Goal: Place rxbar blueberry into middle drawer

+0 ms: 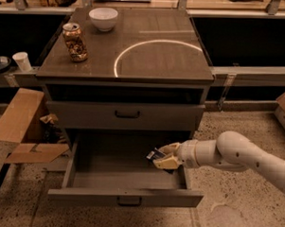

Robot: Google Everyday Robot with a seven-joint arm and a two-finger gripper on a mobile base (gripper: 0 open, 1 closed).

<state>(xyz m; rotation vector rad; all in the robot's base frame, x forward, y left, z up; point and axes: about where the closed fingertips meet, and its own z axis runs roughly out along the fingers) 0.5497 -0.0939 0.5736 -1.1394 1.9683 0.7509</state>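
Two drawer fronts are being shown by the grey metal cabinet (202, 108). The upper drawer (85, 115) is being kept shut, while the middle drawer (96, 195), the lowest, is being left pulled out with its deep rectangular bin open.

The rxbar blueberry (155, 154), a small flat bar in a dark wrapper, is being pinched by the pincer (164, 156), whose pale fingers are being pressed onto it. The bar is being held over the drawer's interior, toward 3 o'clock of the bin and near its right wall. Pale marks are being shown on the wrapper, but no word can be read. The pincer is being carried by a smooth, rounded white arm (240, 153) coming in from 3 o'clock.

On the cabinet's flat brown surface (159, 61) a thin white ring (150, 40) is being shown near the centre. A patterned brown-gold can (74, 41), its label unreadable, is being carried at 10 o'clock, and a round white bowl (103, 18) at 11 o'clock.

An open cardboard (19, 124) box is being left on the speckled floor at 9 o'clock of the cabinet, with a white cup (22, 61) beyond it.
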